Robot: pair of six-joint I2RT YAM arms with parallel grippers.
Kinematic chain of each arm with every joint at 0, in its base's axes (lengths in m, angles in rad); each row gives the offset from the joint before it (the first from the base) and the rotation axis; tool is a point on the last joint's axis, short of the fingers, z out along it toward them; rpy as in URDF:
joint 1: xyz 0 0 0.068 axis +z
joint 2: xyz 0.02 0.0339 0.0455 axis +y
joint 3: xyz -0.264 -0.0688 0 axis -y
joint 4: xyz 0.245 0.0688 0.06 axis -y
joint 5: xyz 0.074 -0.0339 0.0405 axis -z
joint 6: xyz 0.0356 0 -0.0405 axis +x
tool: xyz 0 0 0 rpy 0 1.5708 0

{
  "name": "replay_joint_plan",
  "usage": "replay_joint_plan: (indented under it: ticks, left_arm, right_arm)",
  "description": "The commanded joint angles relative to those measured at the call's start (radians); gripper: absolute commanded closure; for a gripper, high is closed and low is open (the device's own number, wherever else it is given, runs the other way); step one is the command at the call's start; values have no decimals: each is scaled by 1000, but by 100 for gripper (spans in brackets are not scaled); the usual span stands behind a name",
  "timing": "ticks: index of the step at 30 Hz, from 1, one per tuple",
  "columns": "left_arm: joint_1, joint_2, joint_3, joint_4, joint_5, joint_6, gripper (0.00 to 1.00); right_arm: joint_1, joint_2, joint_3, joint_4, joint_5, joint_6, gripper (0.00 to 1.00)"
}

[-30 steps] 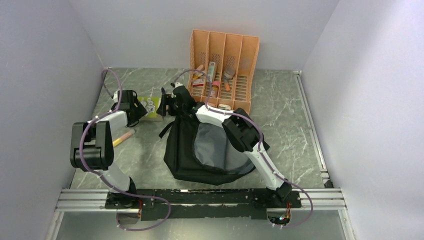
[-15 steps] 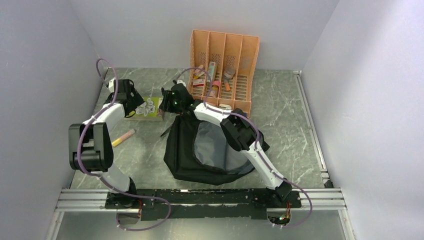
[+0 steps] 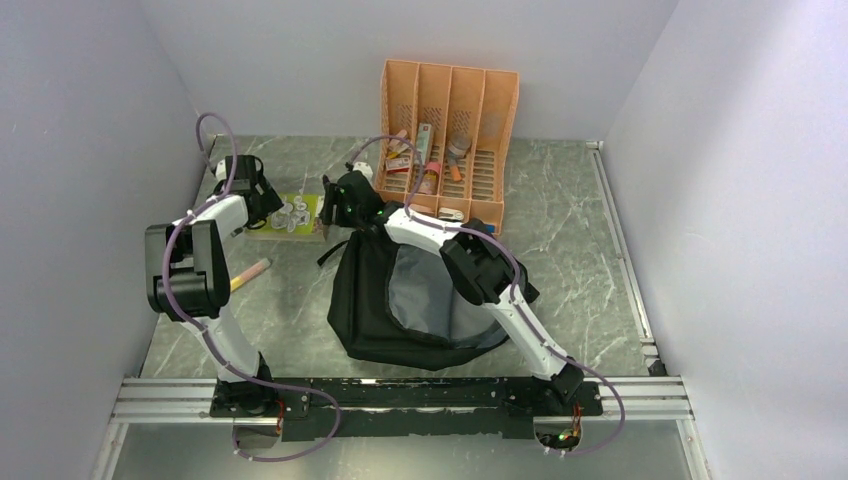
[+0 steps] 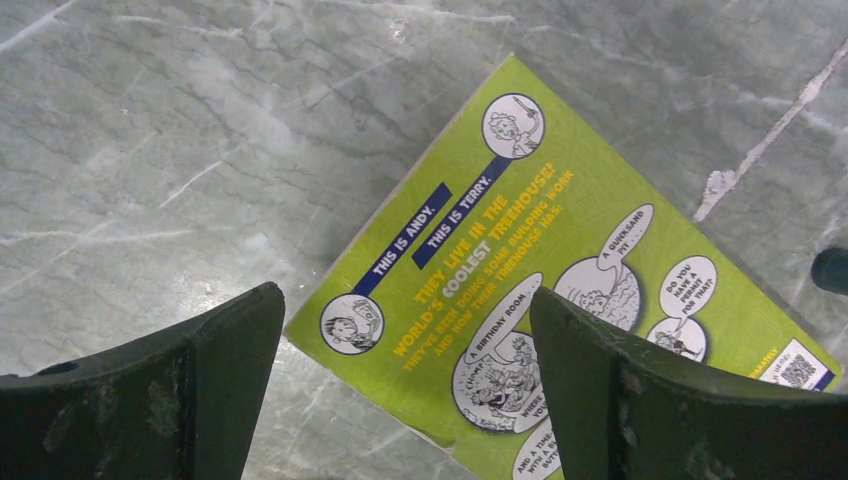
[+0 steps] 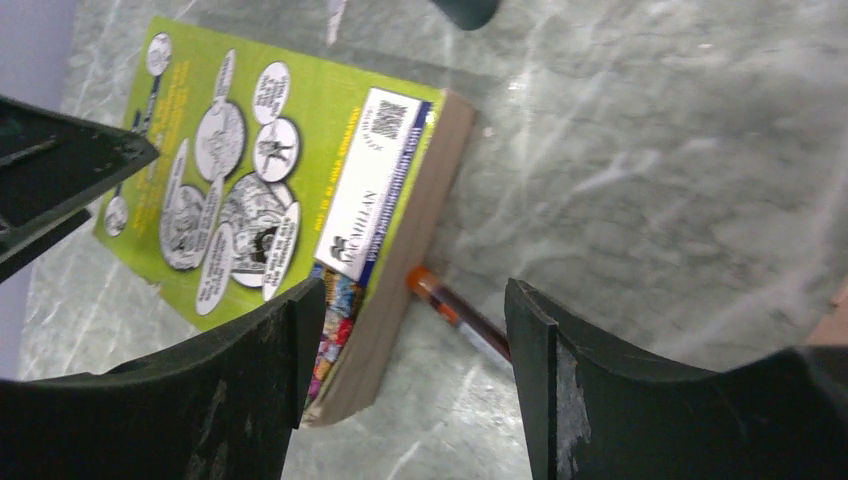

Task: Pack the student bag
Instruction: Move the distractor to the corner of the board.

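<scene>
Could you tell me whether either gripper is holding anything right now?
Nothing is held: both the left gripper and right gripper stand open above the green book.

Grey marbled tabletop [image 3: 585, 240], plain pale walls [image 3: 290, 60], metal rail [image 3: 160, 399] at front

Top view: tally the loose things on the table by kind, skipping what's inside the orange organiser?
backpack: 1
book: 1
file organiser: 1
pens/markers: 2 (pen at the book's spine, marker left of the backpack)
small dark cylinder: 1
Total: 6
</scene>
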Motion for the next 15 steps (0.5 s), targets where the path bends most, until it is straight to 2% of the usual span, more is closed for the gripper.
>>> replay_joint_plan:
  ticks: [1, 7, 15]
  left_arm:
    - [19, -10, 29, 5, -18, 28, 3]
    - [28, 25, 67, 0, -12, 49, 3]
    - [36, 110, 127, 11, 32, 109, 3]
  right_arm:
    - [-38, -46, -96, -100, 160, -37, 29]
    - [-95, -123, -221, -55, 155, -30, 27]
    - [-103, -184, -297, 137, -122, -47, 27]
